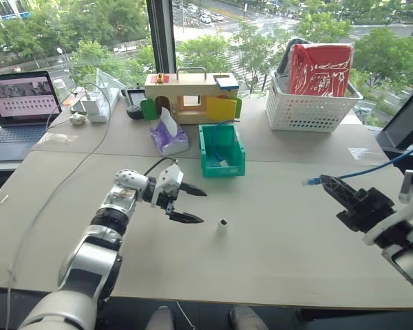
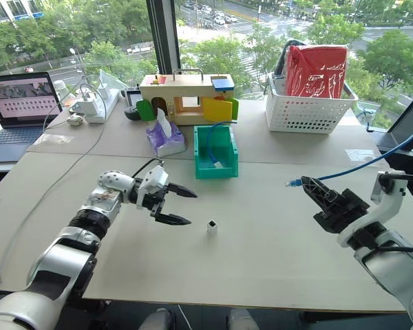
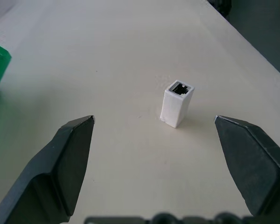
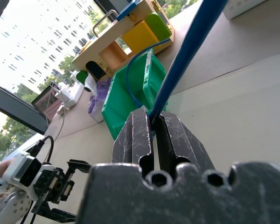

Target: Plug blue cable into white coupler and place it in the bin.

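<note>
A: Standing upright mid-table, coupler (image 1: 222,225), just right of left gripper (image 1: 193,205), jaws wide, empty.
B: Right gripper (image 1: 328,184) clamps cable (image 1: 372,168), plug clear. Bin (image 1: 221,150) far centre.

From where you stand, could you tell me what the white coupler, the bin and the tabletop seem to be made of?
The white coupler looks like moulded plastic, smooth and slightly glossy, with crisp edges and a dark socket on top. The bin seems to be rigid teal-green plastic with thin, even, faintly shiny walls. The table has a flat, matte, beige top, probably laminate, though its core cannot be told.
</note>
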You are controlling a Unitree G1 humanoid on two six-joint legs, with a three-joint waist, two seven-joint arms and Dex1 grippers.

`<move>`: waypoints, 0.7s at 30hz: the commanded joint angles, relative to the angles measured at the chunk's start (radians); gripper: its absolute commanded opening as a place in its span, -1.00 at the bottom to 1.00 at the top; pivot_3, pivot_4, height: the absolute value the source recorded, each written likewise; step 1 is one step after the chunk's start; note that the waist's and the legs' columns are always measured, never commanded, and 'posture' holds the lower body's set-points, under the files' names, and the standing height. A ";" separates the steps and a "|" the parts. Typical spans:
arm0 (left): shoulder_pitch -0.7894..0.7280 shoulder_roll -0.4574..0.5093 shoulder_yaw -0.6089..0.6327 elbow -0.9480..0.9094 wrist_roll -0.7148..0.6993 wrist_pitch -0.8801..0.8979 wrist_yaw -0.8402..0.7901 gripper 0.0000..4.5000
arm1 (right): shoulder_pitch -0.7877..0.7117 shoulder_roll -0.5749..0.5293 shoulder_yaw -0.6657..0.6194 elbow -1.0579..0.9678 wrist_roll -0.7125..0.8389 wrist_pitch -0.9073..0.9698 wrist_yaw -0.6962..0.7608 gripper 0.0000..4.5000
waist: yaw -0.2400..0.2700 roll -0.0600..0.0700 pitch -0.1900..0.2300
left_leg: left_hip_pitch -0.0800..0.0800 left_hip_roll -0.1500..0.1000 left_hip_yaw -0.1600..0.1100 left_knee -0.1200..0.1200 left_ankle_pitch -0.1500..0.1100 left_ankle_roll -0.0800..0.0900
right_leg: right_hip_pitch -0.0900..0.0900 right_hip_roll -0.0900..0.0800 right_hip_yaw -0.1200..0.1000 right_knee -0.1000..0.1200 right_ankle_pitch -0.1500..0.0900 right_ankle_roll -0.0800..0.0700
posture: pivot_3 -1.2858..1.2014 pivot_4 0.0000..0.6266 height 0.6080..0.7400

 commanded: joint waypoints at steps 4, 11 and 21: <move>0.133 0.031 0.161 -0.327 -0.109 0.310 0.257 0.96 | -0.085 -0.003 0.046 0.048 -0.040 0.018 0.061 -1.00 | 0.000 0.000 0.000 | 0.000 0.000 0.000 0.000 0.000 0.000 | 0.000 0.000 0.000 0.000 0.000 0.000 | 0.03 -0.52 0.76; 0.582 0.078 0.369 -0.747 -0.219 0.470 0.489 0.96 | -0.128 0.020 0.085 0.110 -0.088 0.046 0.121 -1.00 | -0.014 0.002 -0.001 | 0.001 0.002 0.000 -0.001 0.000 0.000 | -0.001 0.001 0.000 0.001 0.000 -0.001 | 0.03 -0.52 0.76; 0.943 0.011 0.224 -1.229 -0.128 0.473 0.737 0.96 | -0.219 0.046 0.127 0.168 -0.127 0.089 0.168 -1.00 | 0.018 0.003 -0.002 | 0.002 0.001 0.001 0.001 0.000 0.000 | 0.001 0.000 0.000 0.000 0.000 -0.001 | 0.03 -0.52 0.76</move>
